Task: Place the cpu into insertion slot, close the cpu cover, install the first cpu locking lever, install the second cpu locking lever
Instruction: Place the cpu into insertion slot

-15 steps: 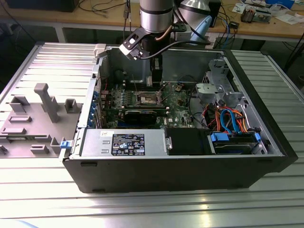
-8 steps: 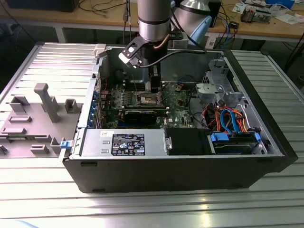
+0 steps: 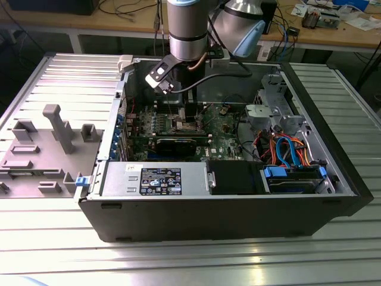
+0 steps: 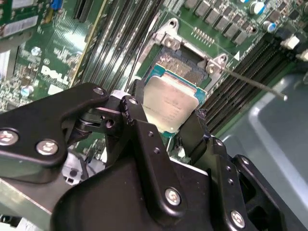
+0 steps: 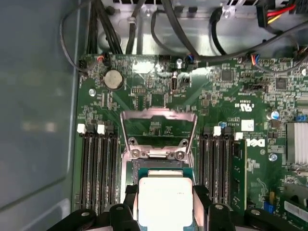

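Ribbed aluminium table (image 3: 178,262) fills much of the exterior view. On it we see a black desktop computer case (image 3: 208,208) lying on its side with the panel off. At nine o'clock from the case, on the exterior view's left, a grey moulded plastic tray (image 3: 36,161) rests on the same table. At twelve o'clock, behind the case, a wooden workbench (image 3: 119,21) strewn with cables crosses the room. The grey robot arm (image 3: 187,27) hangs into the case over the green motherboard (image 3: 223,140). A silver power supply box (image 3: 155,179) sits at six o'clock from the board, and a bundle of blue and orange cables (image 3: 286,152) at three o'clock.

In the second wrist view we find the black two-fingered gripper (image 4: 168,113) clamped on the cpu (image 4: 166,98), a small flat square chip with a silver-grey metal top, one finger on each of two opposite edges. The chip sits over the insertion slot (image 4: 185,65), a small square socket with a dark centre and silver rim, and covers part of it. We cannot tell whether the two touch. A thin steel lever rod (image 4: 255,84) runs out from one socket corner across the long black memory slots (image 4: 245,67).

In the first wrist view the cpu cover (image 5: 159,115), a thin silver metal frame plate with a square window, stands swung open on the side of the socket away from the chip. Green board shows through its window. A round silver coin battery (image 5: 114,79) lies beyond it.
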You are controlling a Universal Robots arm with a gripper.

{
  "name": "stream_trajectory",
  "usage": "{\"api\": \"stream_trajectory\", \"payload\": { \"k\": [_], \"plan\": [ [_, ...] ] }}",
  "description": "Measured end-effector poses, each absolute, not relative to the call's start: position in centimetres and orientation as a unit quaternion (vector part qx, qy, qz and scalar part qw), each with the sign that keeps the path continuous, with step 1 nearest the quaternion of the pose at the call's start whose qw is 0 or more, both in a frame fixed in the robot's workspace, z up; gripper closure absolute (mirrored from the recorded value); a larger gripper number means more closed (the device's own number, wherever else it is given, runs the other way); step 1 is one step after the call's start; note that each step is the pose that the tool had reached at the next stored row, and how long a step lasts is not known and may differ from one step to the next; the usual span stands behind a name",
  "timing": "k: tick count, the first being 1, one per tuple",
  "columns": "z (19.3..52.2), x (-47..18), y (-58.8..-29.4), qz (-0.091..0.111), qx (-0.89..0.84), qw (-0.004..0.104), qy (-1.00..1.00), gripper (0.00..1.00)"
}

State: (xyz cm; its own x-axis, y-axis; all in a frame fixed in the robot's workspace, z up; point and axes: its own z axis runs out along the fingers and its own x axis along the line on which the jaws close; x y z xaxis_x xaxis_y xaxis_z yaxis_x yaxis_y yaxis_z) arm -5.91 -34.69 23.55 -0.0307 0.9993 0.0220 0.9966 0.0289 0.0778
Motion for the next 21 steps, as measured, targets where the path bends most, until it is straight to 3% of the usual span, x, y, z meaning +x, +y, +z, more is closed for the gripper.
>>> {"api": "stream_trajectory", "payload": {
  "k": [21],
  "plan": [
    [21.8, -5.9, -34.5, 0.028, 0.7, 0.026, 0.713, 0.46]
  ]
}}
